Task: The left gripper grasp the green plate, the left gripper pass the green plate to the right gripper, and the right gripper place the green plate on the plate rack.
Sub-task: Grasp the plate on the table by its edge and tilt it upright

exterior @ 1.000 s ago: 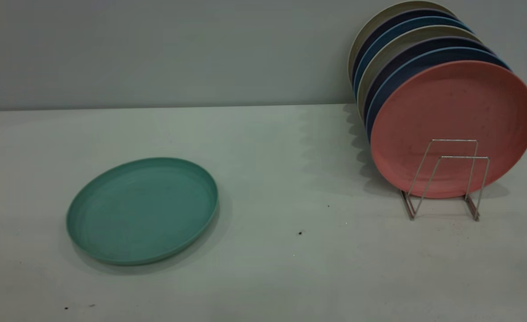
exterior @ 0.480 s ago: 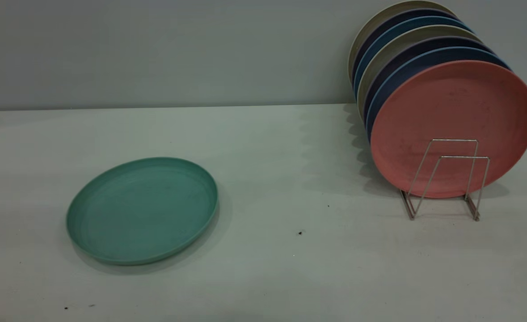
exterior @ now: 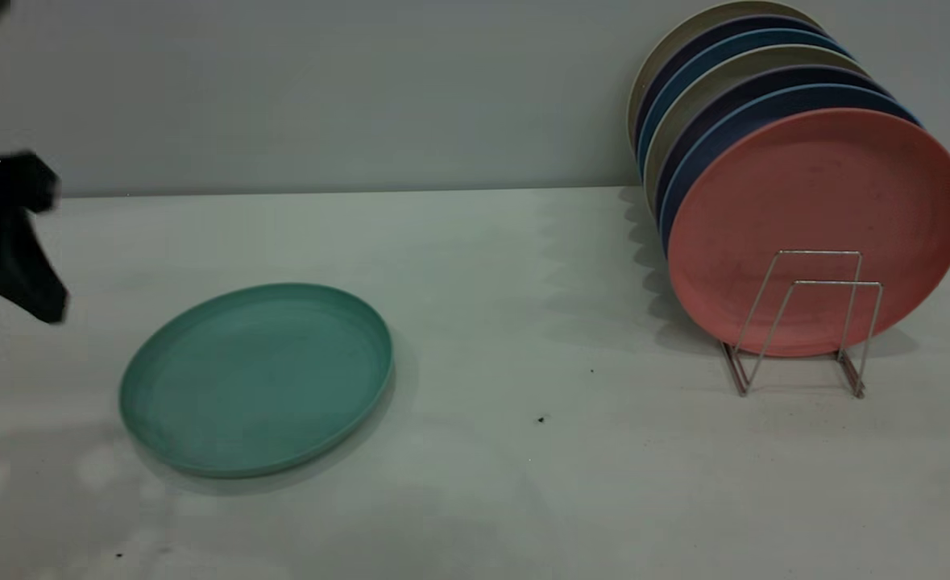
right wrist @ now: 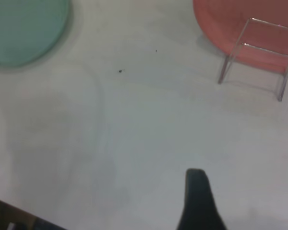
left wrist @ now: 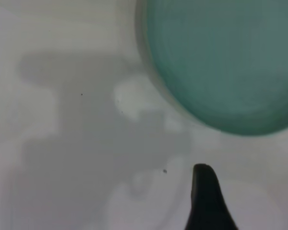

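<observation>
Green plate lies flat on the white worktop, rim up, at about 8 o'clock in the exterior view, untouched. Left end effector is at the 9 o'clock edge of that view, above the worktop and off to the side of the plate, not touching it; black fingers spread apart, nothing between them. Its shadow falls on the worktop beside the plate. Left wrist view: green plate fills the 1 o'clock corner, one black fingertip at 5 o'clock, clear of the rim.

Plate rack stands at 3 o'clock in the exterior view, well apart from the green plate. Pink plate stands upright on edge in it, frontmost of a row; blue plates and pale ones stacked behind it. Two wire loops in front of the pink plate hold nothing.

Right end effector shows only in the right wrist view, as a single black fingertip at 6 o'clock over bare worktop; can't tell if its fingers are apart or together. Same view: green plate at 10 o'clock, plate rack with pink plate at 2 o'clock. Small dark specks on the worktop between plate and rack.
</observation>
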You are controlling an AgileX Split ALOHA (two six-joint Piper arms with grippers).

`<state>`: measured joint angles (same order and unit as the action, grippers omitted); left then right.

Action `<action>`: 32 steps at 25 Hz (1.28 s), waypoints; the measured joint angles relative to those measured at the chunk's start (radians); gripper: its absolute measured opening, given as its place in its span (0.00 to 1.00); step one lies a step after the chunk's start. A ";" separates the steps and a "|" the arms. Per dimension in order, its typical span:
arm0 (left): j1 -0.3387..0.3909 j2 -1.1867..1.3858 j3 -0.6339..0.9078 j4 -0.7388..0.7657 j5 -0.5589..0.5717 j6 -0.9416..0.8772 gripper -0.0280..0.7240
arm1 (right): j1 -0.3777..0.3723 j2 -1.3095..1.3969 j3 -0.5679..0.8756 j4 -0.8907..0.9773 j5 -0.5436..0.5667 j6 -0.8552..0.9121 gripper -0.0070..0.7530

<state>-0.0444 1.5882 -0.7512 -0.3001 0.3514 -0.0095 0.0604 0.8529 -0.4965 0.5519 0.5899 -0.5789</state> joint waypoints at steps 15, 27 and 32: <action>0.101 0.361 -0.079 -0.338 -0.091 0.182 0.68 | 0.000 0.002 0.000 0.004 0.021 -0.015 0.71; 0.102 0.414 -0.083 -0.614 -0.128 0.467 0.68 | 0.000 0.002 0.000 0.004 0.021 -0.015 0.71; 0.102 0.461 -0.083 -0.767 -0.122 0.599 0.67 | 0.000 0.002 0.000 0.004 0.023 -0.015 0.71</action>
<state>0.0577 2.0493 -0.8342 -1.0676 0.2289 0.5895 0.0604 0.8550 -0.4965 0.5562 0.6132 -0.5937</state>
